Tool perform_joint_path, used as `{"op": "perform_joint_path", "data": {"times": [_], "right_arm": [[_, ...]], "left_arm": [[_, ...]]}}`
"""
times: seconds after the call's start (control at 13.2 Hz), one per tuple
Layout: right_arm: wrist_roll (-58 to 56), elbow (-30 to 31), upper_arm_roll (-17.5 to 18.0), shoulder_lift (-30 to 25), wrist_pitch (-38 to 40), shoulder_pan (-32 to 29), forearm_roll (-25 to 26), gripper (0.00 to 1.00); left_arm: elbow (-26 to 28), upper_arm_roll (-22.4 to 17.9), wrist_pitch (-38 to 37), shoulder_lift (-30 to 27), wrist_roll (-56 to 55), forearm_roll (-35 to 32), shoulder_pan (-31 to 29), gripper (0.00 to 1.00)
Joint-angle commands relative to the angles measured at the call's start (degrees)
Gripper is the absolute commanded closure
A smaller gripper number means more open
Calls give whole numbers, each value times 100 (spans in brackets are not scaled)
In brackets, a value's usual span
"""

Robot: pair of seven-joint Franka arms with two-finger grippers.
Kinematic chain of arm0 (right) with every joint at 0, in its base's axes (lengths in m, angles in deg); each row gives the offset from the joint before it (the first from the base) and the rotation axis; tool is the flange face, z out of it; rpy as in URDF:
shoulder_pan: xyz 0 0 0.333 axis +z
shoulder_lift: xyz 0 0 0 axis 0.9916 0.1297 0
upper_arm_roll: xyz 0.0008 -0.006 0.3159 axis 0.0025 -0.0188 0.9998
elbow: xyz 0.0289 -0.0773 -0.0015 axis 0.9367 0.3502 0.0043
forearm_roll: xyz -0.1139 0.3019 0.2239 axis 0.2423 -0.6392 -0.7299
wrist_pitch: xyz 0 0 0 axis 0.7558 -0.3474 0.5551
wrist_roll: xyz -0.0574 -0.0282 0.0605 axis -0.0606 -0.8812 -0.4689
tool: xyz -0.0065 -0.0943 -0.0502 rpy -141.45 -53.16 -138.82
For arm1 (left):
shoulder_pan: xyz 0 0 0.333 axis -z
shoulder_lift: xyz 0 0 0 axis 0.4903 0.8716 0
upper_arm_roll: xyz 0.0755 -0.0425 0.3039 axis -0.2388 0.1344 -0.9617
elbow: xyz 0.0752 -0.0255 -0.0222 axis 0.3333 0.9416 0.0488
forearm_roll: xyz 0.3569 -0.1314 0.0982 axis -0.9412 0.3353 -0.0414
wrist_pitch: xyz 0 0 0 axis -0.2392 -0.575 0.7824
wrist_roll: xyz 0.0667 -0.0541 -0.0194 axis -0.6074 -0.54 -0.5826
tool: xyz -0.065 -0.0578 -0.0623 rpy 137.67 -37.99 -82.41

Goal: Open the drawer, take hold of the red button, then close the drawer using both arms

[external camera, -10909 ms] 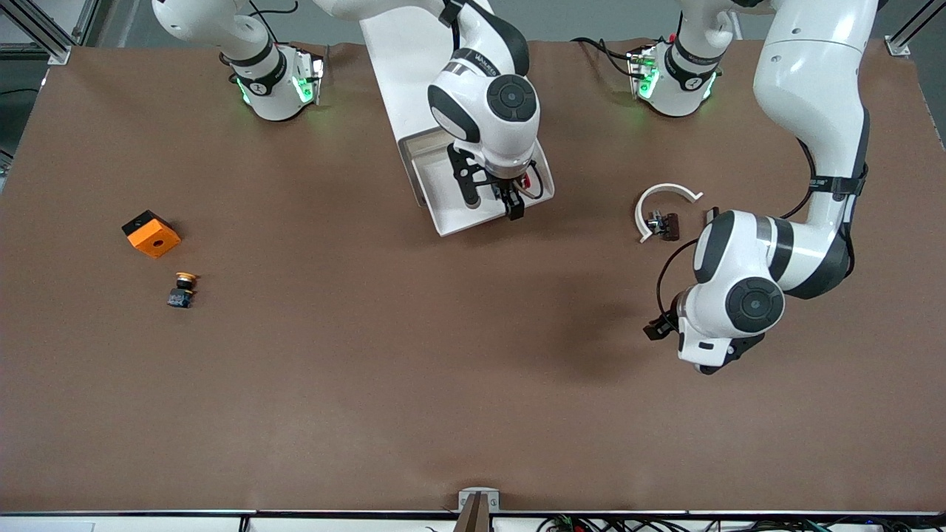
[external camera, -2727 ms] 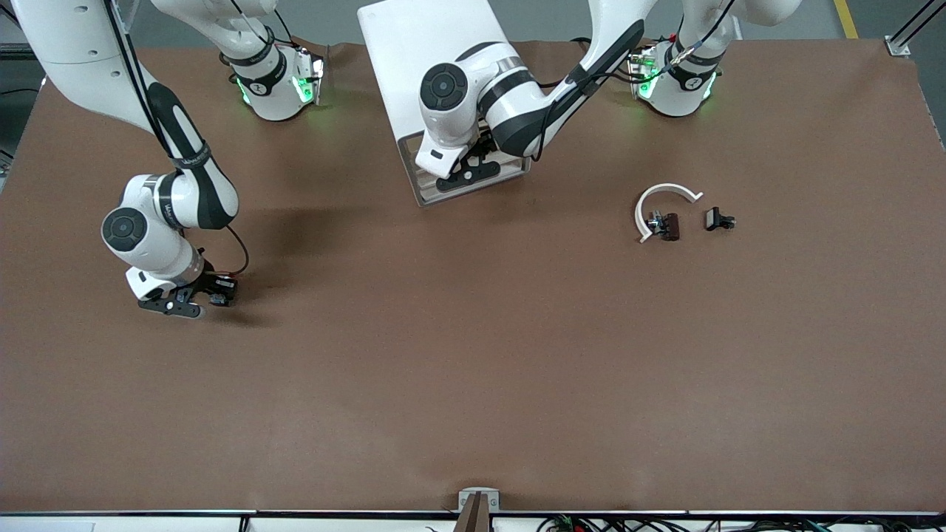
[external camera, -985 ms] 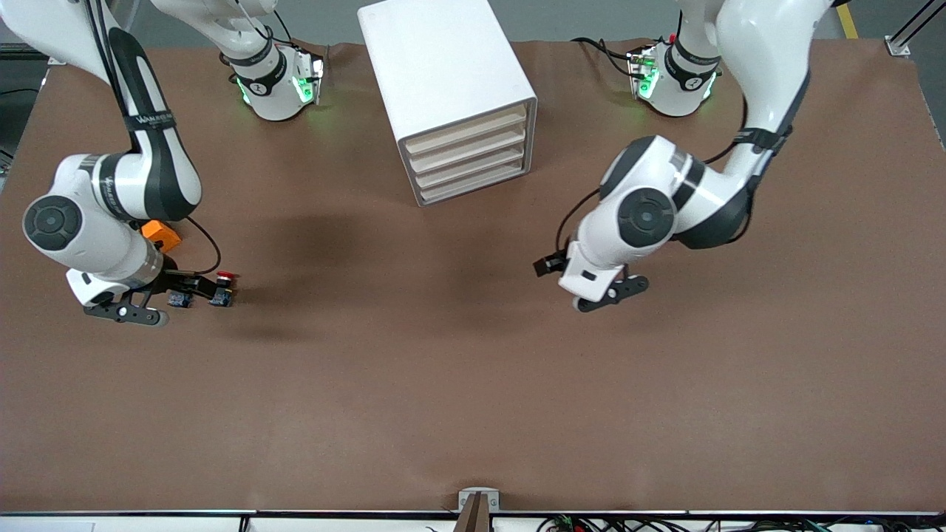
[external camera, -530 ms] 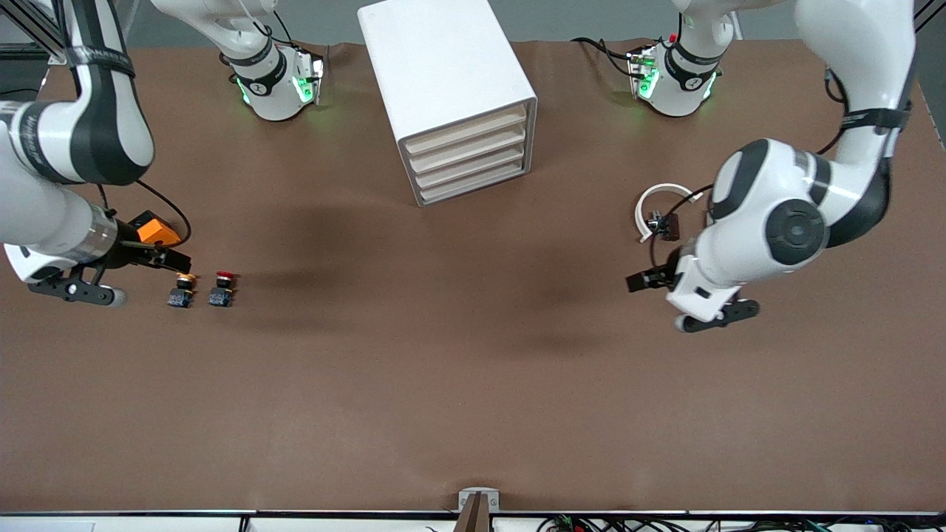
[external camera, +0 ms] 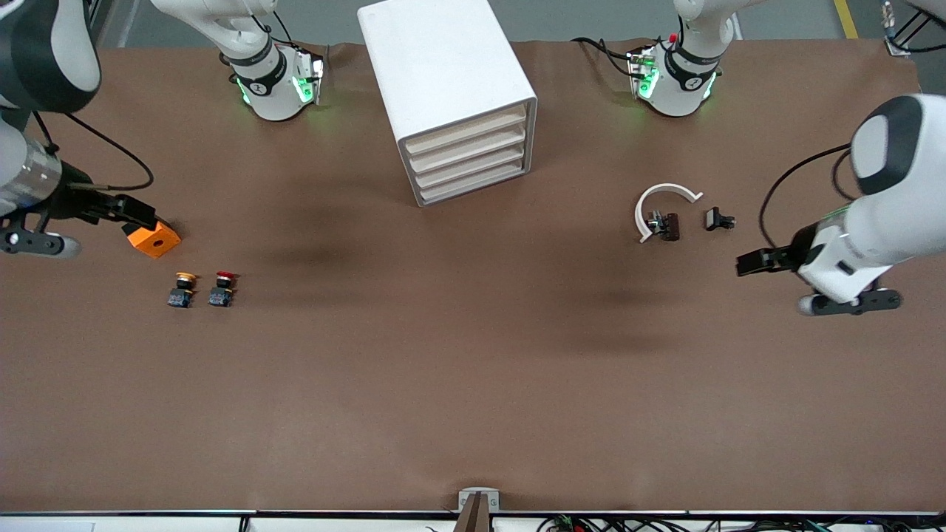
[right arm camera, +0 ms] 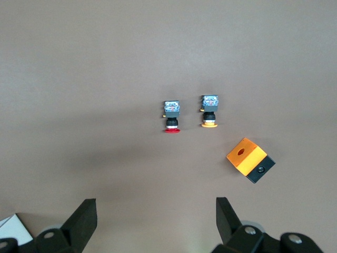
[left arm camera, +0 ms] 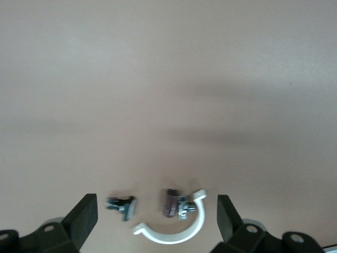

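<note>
Brown tabletop under even overhead light.
From my feed I see the tabletop (external camera: 473, 384) covered in a matte brown sheet, soft shadows across its middle. Grey floor (external camera: 591, 18) shows along the top edge, aluminium frame posts (external camera: 905, 33) at the corners, and a small metal bracket (external camera: 478, 502) at the near edge.

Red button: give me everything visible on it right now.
The red button is a small push button with a round red cap on a black body that ends in a bluish, metallic-looking terminal block. It lies on its side on the brown table, toward the right arm's end, close beside the yellow-capped button without touching it, and nearer the front camera than the orange cube. Neither gripper touches it.
</note>
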Motion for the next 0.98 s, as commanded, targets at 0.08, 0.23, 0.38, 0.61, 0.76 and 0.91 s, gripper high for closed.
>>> {"op": "perform_joint_path", "data": {"times": [0.08, 0.23, 0.38, 0.61, 0.76, 0.91], "right_arm": [[-108, -38, 41, -194, 198, -13, -83, 0], [-125, -153, 15, -150, 190, -13, -74, 0], [-116, -232, 15, -150, 390, -13, -92, 0], [-29, -732, 15, -36, 655, 48, -83, 0], [-46, -909, -11, -9, 655, -13, -83, 0], [-46, -1162, -38, -36, 847, -109, -92, 0]], "left_arm": [[194, 94, -229, -714, 628, -24, -510, 0], [151, 67, -334, -917, 769, 29, -616, 0], [98, 67, -440, -1058, 875, 38, -669, 0], [80, 76, -449, -1067, 875, 47, -669, 0], [54, 67, -440, -1058, 875, 47, -660, 0], [-8, 67, -440, -1049, 884, 47, -634, 0]]}}
